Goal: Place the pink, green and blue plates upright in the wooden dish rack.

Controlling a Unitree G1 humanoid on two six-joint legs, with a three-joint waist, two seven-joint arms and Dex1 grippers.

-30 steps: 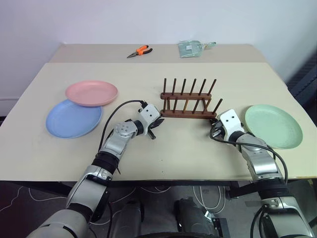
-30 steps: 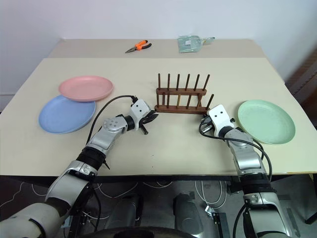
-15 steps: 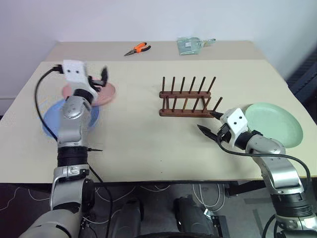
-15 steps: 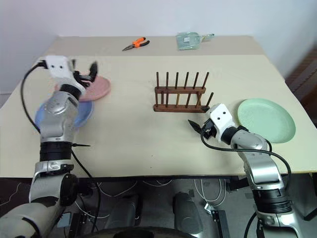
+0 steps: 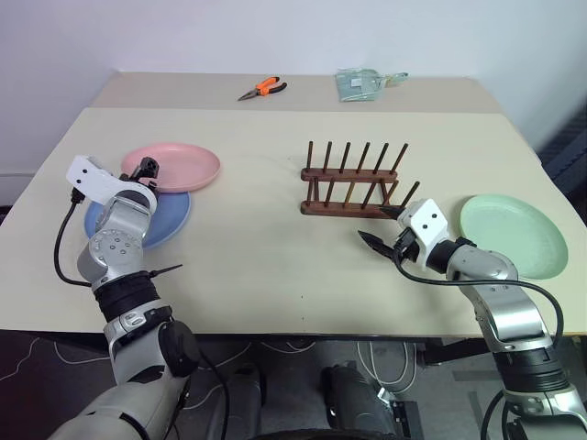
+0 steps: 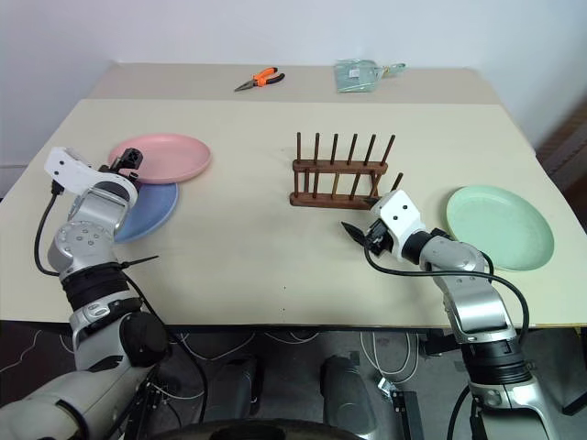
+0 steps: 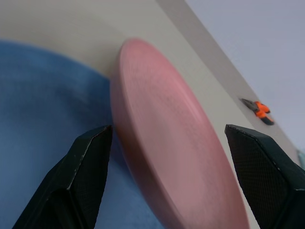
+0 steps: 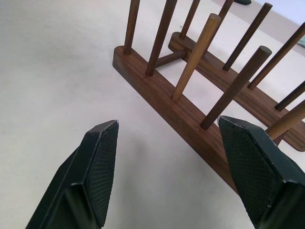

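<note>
Since before, left gripper (image 7: pixel 167 176) swung from rack (image 5: pixel 353 188) to pink plate (image 5: pixel 174 166), open, empty; right gripper (image 8: pixel 167 176) open near rack; pliers (image 5: pixel 260 90) far.

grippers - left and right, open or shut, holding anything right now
Left gripper: open, holding nothing, its fingers either side of the pink plate rim.
Right gripper: open, holding nothing, facing the wooden dish rack.
</note>
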